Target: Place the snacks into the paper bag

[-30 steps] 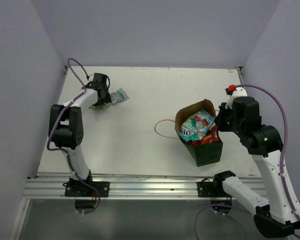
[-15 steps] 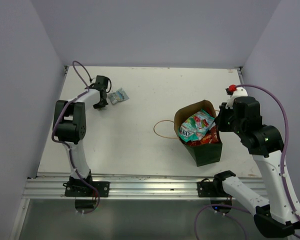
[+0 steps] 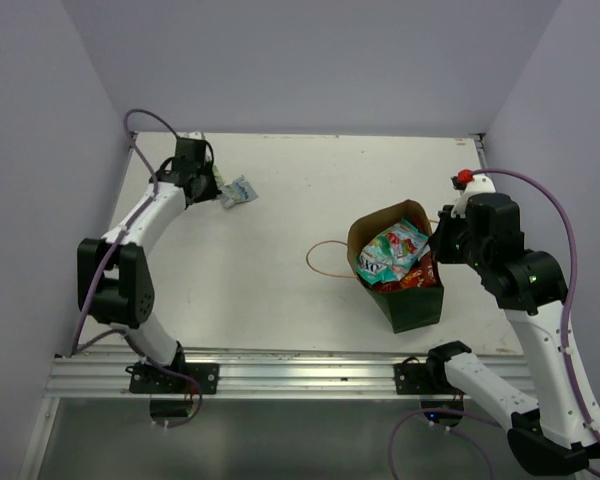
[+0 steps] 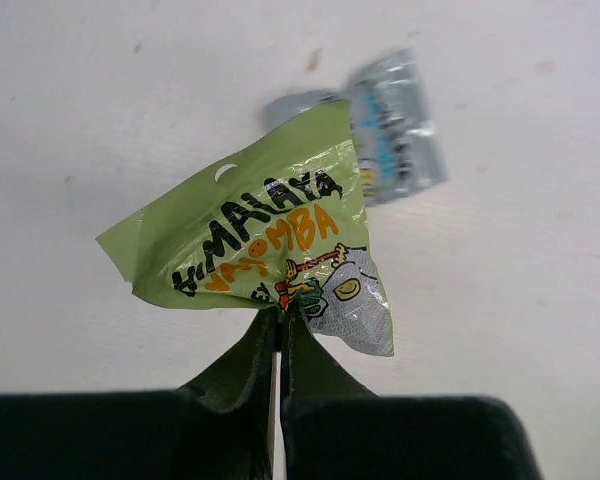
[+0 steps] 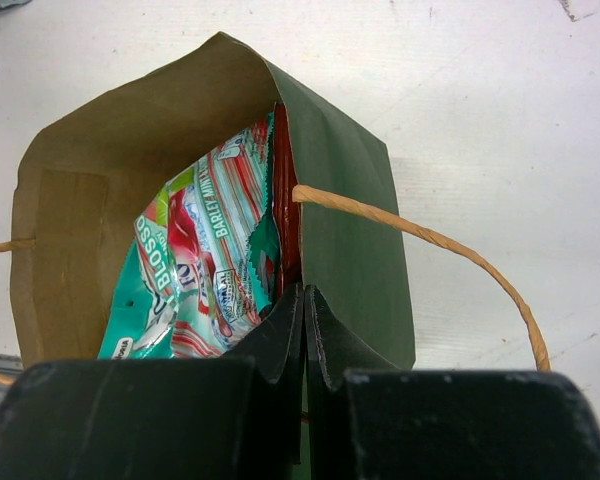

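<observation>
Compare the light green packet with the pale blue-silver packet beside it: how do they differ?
The light green packet is pinched between the left gripper's fingers; the pale blue-silver packet lies free on the table. The green one bears bold black and orange lettering; the silver one has small blue print. Both are flat, crinkly snack packets.

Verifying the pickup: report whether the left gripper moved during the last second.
Yes: left gripper shifted toward the table's far edge, judged against the pale blue-silver packet lying still.

White table (image 3: pixel 280 270), faintly scuffed. Pale lilac walls (image 3: pixel 310 60) at the table's far and side edges. Aluminium rail (image 3: pixel 300 375) along its near edge.
</observation>
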Controlling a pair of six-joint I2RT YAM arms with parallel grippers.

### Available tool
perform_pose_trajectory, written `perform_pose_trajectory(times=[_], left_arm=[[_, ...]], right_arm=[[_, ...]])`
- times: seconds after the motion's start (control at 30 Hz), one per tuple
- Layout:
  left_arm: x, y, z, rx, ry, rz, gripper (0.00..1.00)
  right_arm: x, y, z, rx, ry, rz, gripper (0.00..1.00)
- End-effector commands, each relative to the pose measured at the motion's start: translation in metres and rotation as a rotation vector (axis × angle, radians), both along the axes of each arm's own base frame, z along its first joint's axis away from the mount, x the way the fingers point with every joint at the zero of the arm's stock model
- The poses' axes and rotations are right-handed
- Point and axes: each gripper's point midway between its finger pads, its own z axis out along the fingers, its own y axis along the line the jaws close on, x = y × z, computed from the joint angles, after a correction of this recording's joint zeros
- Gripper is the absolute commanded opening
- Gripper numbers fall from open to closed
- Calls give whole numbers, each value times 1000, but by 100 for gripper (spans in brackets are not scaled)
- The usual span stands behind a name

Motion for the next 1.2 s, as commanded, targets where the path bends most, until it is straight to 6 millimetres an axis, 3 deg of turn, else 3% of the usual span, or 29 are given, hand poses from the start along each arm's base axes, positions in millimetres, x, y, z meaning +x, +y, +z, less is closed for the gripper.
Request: perform_pose_trajectory(times=[0.0, 0.03, 0.1, 0.13, 0.2, 0.23, 0.3, 0.33, 0.37, 0.43, 0.63, 0.8, 0.83, 0.93, 1.03, 1.07, 1.13, 1.17], left_arm=[[-8, -76, 115, -205, -271, -208, 0], [-24, -106, 143, -263, -323, -291, 0], [-43, -144, 175, -365, -375, -405, 0], [-59, -172, 196, -422, -405, -480, 0], [-79, -205, 213, -478, -415, -580, 0], [-102, -239, 222, -529, -407, -693, 0], [-126, -272, 229, -567, -401, -802, 0], [-151, -300, 226, -569, -385, -896, 0], [-165, -313, 227, -569, -382, -939, 0], [-200, -346, 215, -577, -336, -1048, 0], [-257, -386, 196, -581, -264, -1185, 0], [-271, -396, 172, -536, -193, -1216, 0], [-270, -399, 167, -527, -181, -1219, 26], [-265, -402, 174, -510, -214, -1206, 74], [-250, -402, 184, -462, -268, -1165, 83], [-243, -404, 201, -458, -314, -1151, 83], [-222, -395, 209, -370, -365, -1076, 84], [-207, -388, 225, -340, -417, -1012, 84]], right_arm=[[3, 3, 16, 31, -53, -2, 0], [3, 3, 16, 32, -55, -1, 0], [3, 3, 15, 34, -53, -3, 0], [2, 3, 15, 35, -52, -2, 0], [2, 4, 14, 37, -51, -2, 0], [2, 4, 14, 40, -51, -3, 0], [2, 4, 15, 46, -53, -3, 0], [1, 4, 15, 48, -55, -4, 0], [1, 5, 17, 51, -58, -5, 0], [0, 4, 17, 52, -59, -10, 0], [-5, 0, 19, 50, -63, -23, 0], [-6, 1, 19, 55, -64, -21, 0], [-6, 1, 19, 56, -63, -20, 0], [-6, 1, 19, 56, -63, -18, 0], [-6, 1, 19, 57, -65, -20, 0], [-6, 1, 20, 58, -68, -22, 0], [-6, 0, 20, 56, -65, -21, 0], [-6, 0, 20, 56, -66, -21, 0]])
